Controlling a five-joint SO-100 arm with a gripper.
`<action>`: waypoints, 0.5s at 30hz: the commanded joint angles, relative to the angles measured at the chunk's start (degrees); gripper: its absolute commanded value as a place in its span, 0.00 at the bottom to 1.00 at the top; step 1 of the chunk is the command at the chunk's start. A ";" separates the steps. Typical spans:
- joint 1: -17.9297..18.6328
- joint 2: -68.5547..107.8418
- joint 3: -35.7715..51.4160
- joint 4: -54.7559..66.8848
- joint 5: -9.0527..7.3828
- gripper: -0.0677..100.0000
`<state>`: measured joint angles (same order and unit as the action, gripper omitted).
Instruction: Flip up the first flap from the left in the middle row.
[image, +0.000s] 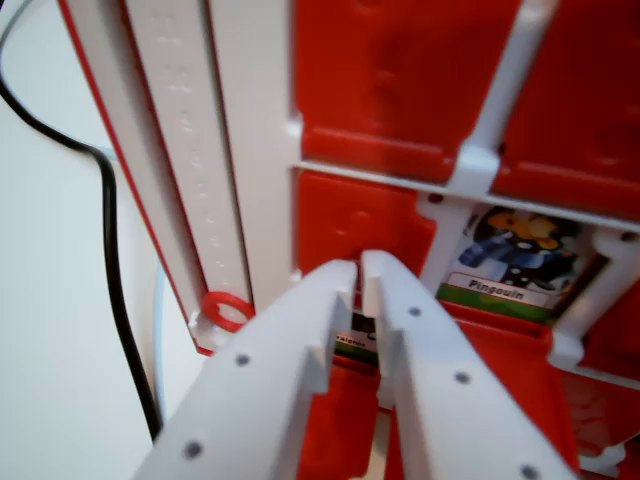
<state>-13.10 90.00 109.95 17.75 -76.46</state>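
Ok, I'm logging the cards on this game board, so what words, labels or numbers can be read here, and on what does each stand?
"Pingouin": on the white name strip of the penguin picture card in the red board.
Partly hidden label, starting perhaps "Fal...": on a card seen between the tool fingers; too blurred and covered to read fully.
Raised marks on the white side rail: too blurred to read.

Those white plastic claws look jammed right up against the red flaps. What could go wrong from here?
The white plastic gripper has its fingers nearly closed over a partly lifted red plastic flap, so they might slip off its thin edge. They could also bump the neighbouring raised flap with the penguin card. The black cable lies close beside the white and red game board frame and might snag.
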 joint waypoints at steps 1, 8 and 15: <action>-0.26 3.60 -6.77 1.76 -0.44 0.00; -0.88 17.75 -4.31 12.22 -2.11 0.00; -1.14 54.84 7.56 33.84 -8.09 0.00</action>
<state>-14.33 120.50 114.79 41.84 -81.47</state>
